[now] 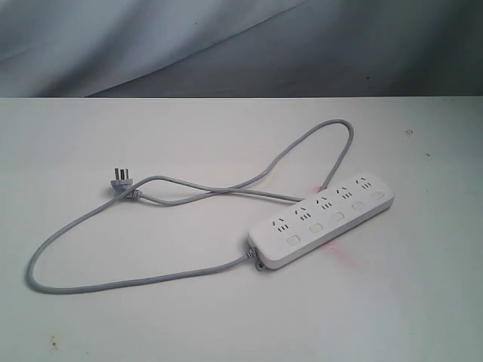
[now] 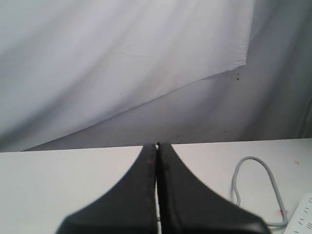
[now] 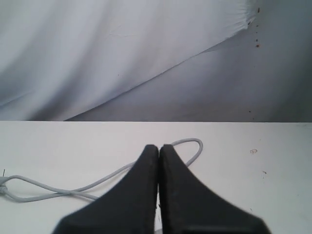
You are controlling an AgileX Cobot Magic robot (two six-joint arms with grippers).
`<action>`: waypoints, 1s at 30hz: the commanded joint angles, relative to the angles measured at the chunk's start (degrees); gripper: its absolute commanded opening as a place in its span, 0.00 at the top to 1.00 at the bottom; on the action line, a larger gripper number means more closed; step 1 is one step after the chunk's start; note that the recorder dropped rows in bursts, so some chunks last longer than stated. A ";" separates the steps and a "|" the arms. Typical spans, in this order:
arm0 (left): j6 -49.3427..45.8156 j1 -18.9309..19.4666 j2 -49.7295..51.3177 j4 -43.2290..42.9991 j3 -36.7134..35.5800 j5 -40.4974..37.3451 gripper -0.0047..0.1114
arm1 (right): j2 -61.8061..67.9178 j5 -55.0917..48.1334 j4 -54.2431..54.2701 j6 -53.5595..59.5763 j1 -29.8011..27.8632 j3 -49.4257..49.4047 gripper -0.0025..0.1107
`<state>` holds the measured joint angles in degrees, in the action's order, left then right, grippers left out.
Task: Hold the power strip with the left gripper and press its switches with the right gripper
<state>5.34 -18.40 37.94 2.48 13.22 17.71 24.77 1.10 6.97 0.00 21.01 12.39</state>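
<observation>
Exterior view shows the long white plastic power strip with rounded ends lying flat on the white tabletop, at about 4 o'clock from the table's middle. Its long axis runs from 8 o'clock to 2 o'clock. The row of five small white push-button switches sits along its 5 o'clock edge, with the dark socket holes just beside them. The grey cable leaves the 8 o'clock end and sweeps wide. It crosses itself near the three-pin plug at 9 o'clock, and another loop lies close along the strip's far side.

No arm appears in this view. In the left wrist view the black two-finger left gripper has its jaws pressed together, holding nothing, with only a corner of the strip in sight. The slim black right gripper is likewise closed and empty above the table, well apart from the strip.

The main risks from here, as I judge them:
- The left jaws must spread before they descend, or they will knock the strip aside.
- A grasp on the far side may pinch the cable loop along with the bar.
- Pressing a switch before the strip is held will likely slide or pivot the light bar.
- A slightly off press lands in a socket hole, not on a button.
</observation>
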 commanded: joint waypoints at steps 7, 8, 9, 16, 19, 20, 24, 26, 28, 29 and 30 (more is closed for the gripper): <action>-0.11 0.17 -1.95 0.46 -7.76 9.73 0.96 | -5.17 0.98 -0.30 3.35 -0.50 -6.25 0.98; -1.08 0.17 -1.95 0.46 -8.03 9.85 0.96 | -5.17 0.99 -0.30 3.89 -0.50 -6.25 0.98; -1.91 0.17 -1.95 0.46 -8.28 10.05 0.96 | -5.17 1.15 -0.30 4.27 -0.50 -6.25 0.98; -2.23 0.17 -1.95 0.65 -13.22 21.95 0.96 | -5.17 1.15 -0.30 4.27 -0.50 -6.25 0.98; -2.23 0.17 -1.95 0.25 -13.22 19.83 0.96 | -5.17 1.15 -0.30 4.27 -0.50 -6.25 0.98; -2.23 0.17 -1.95 0.03 -13.22 19.25 0.96 | -5.17 1.15 -0.30 4.27 -0.50 -6.25 0.98; -2.34 0.17 -1.95 0.03 -13.22 17.48 0.96 | -5.17 1.15 -0.30 4.27 -0.50 -6.25 0.98; -2.34 0.17 -1.95 0.03 -13.22 17.48 0.96 | -5.17 1.12 -0.07 4.16 -0.50 -6.25 0.98; -2.34 0.17 -1.95 0.03 -13.22 17.48 0.96 | -5.17 1.12 -0.07 4.16 -0.50 -6.25 0.98; -2.34 0.17 -1.95 0.03 -13.22 17.48 0.96 | -5.17 1.12 -0.07 4.16 -0.50 -6.25 0.98; -2.34 0.17 -1.95 0.03 -13.22 17.30 0.96 | -5.17 1.12 -0.07 4.16 -0.50 -6.25 0.98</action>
<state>3.07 -18.40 36.21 2.70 0.28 35.52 19.98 1.78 6.97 3.76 21.01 6.26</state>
